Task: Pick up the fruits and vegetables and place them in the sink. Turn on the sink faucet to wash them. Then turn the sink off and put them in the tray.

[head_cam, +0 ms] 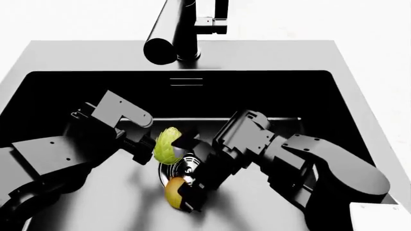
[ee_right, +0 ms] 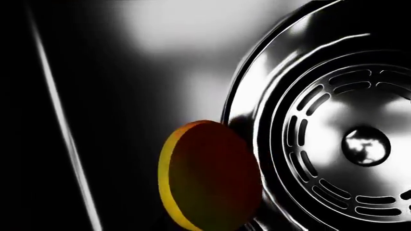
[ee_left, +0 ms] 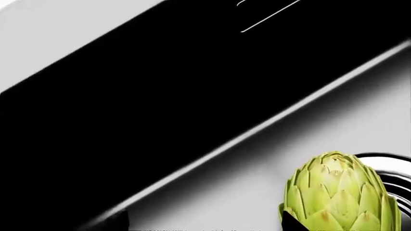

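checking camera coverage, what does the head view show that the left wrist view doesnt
Only the head view shows the tall matte black faucet, both arms, and the yellow-orange oval mango at the right gripper. Only the left wrist view shows the scaly leaves of the light green artichoke up close. Both show the artichoke, the round chrome drain and the black sink basin.

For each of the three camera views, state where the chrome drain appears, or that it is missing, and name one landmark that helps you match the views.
Head view: drain at centre, between artichoke and mango.
Left wrist view: a sliver at the right edge behind the artichoke.
Right wrist view: fills the right side, beside the mango.
Shared landmark: the drain's chrome ring.
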